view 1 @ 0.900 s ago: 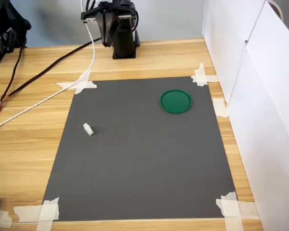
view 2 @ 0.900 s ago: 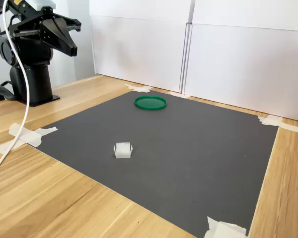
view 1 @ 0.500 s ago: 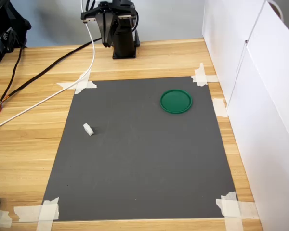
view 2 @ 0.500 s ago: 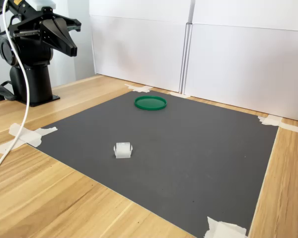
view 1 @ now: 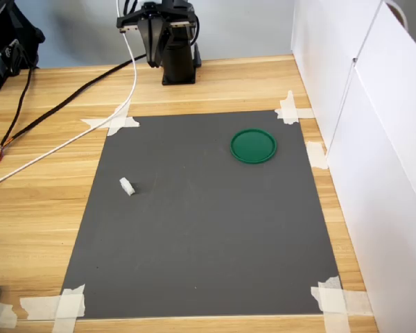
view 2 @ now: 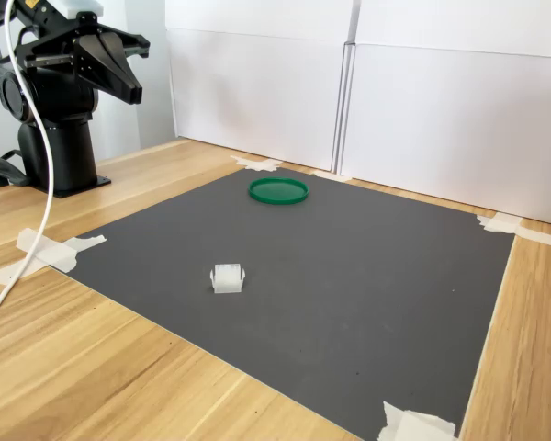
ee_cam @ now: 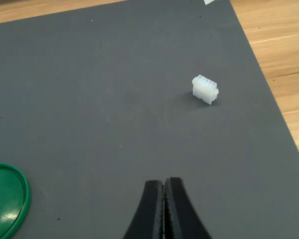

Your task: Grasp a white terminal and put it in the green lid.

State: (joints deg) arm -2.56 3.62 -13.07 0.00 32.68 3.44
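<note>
gripper [ee_cam: 164, 199]: pressed together in the wrist view, pads meeting with nothing between them – parked high up by the arm's base, well off the mat

white terminal [ee_cam: 205, 89]: sits alone on the dark mat [ee_cam: 99, 99], out ahead of the fingertips and off to one side of their line, well apart from them

long axis: looks like it runs slantwise to the closing line of the jaws, ribbed face up – so I'd guess a bit of wrist twist is needed before pinching across the short side

green lid [ee_cam: 5, 199]: empty, off on the opposite side of the jaws from the terminal and closer to them; the two are well apart in both exterior views

progress: nothing grasped yet – reach hasn't started as far as I can judge

next move: open up, swing out toward the terminal, come down over it

risk: it's tiny and light, so a finger clipping it could skid it across the mat
</note>
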